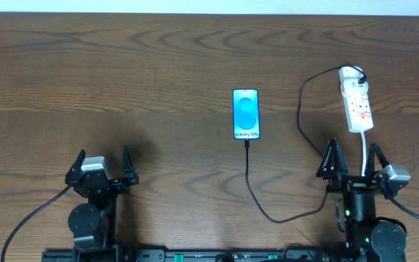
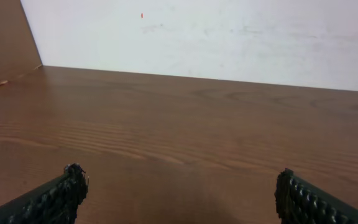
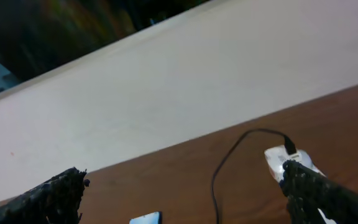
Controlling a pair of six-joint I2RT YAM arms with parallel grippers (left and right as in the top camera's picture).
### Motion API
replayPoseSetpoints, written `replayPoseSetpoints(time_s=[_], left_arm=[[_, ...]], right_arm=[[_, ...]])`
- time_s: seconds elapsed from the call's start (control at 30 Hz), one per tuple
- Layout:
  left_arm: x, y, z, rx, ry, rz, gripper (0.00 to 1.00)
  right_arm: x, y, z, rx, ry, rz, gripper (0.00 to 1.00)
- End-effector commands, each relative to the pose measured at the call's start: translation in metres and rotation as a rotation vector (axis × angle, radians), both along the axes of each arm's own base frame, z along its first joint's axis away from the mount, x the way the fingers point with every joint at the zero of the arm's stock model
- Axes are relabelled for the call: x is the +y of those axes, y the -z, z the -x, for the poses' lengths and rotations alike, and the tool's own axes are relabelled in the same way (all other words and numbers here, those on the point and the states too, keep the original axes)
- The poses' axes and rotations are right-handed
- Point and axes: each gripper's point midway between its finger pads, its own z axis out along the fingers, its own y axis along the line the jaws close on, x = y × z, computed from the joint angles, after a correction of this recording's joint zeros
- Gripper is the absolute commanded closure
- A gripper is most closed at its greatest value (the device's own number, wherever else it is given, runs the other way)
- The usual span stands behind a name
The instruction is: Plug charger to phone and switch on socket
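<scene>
You have one phone (image 1: 246, 113) lying near the middle of the table (image 1: 122, 65); one charger (image 1: 249, 182), a single thin black cable that loops from the phone toward the near edge and round to the far right corner; one socket (image 1: 356, 102), a lone white strip by the right edge; one black plug (image 1: 360, 75) at its far end; one white cord (image 1: 361, 156) at its near end; two grippers, the left gripper (image 1: 104, 156) near the near left corner and the right gripper (image 1: 353, 145) near the near right corner; one table.
</scene>
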Motion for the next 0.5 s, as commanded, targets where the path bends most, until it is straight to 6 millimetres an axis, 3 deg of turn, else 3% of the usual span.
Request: replayPoseSetpoints(time_s=[0.0,0.47], left_arm=[[-0.0024,0.0153,-0.0003,0.034,0.018,-0.007,0.02],[-0.0024,0.0153,-0.0003,0.034,0.018,-0.007,0.02]], right_arm=[[-0.0043,-0.0005,0.0004,-0.006,0.022,-0.032,0.01],[-0.0045,0.0023,-0.0004,0.0,0.024,-0.031,0.01]])
